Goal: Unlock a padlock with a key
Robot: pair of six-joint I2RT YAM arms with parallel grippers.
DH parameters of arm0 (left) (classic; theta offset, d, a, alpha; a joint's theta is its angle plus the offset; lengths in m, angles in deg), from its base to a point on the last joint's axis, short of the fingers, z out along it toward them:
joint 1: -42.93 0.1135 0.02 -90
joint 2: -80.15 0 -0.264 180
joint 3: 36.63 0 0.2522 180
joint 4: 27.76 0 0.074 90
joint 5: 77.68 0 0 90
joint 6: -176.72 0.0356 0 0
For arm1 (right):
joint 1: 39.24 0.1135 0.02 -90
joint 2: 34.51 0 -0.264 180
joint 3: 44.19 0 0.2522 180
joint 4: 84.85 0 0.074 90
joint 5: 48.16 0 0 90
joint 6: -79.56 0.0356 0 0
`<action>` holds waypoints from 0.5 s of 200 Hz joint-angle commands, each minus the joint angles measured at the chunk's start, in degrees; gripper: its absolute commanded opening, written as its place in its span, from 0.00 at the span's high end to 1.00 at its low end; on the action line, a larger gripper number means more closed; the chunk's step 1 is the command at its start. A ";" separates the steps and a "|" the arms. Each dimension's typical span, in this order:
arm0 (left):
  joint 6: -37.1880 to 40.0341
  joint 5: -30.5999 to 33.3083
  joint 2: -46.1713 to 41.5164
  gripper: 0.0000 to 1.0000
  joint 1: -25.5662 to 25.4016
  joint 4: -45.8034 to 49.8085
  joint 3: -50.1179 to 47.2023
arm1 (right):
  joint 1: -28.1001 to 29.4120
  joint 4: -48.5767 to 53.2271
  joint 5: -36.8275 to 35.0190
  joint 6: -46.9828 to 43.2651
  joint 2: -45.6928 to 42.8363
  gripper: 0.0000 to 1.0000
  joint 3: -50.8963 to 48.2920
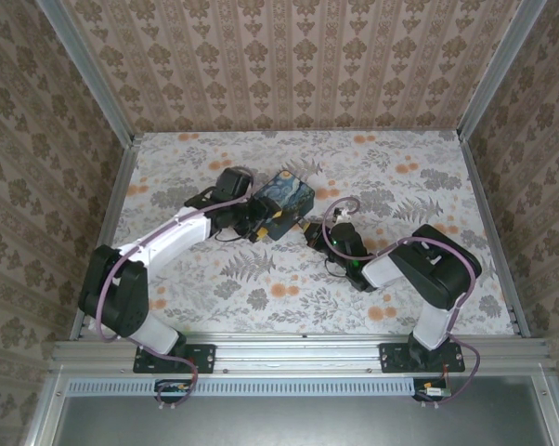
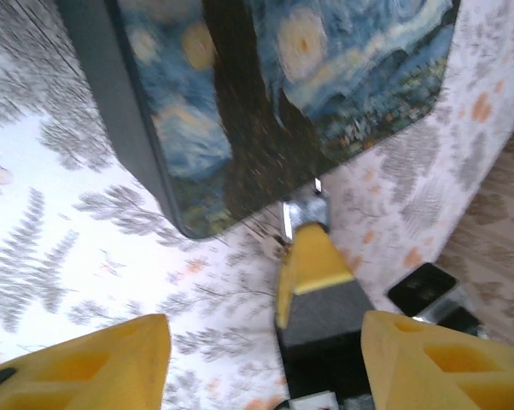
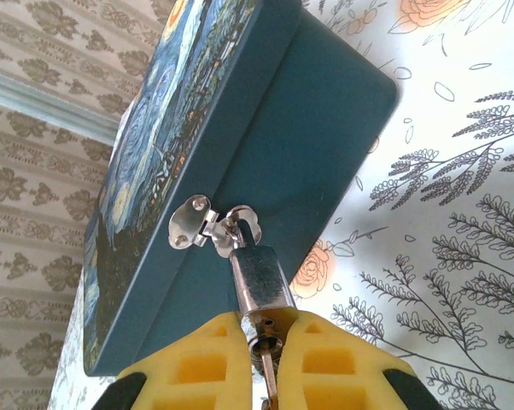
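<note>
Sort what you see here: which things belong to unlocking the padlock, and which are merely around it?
Belongs to the job:
- padlock, hanging from the hasp
- key, in the padlock's keyhole
- right gripper, pinching the key

Merely around:
- painted box, which carries the hasp
- floral table cover
- patterned walls

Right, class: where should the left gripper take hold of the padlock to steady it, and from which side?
Probably the padlock body, pinched from an open flank: its shackle is hooked in the hasp, and the right gripper grips the key at the other end.
</note>
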 commanded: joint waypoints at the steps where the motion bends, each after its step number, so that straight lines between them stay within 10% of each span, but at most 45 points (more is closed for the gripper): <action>1: 13.25 7.79 -1.49 0.33 2.53 10.60 4.19 | -1.75 -1.53 4.86 -4.01 -5.82 0.99 -0.95; 100: 38.13 13.31 2.65 0.24 8.45 15.27 12.79 | -10.70 26.77 41.34 -28.48 -19.56 0.98 8.89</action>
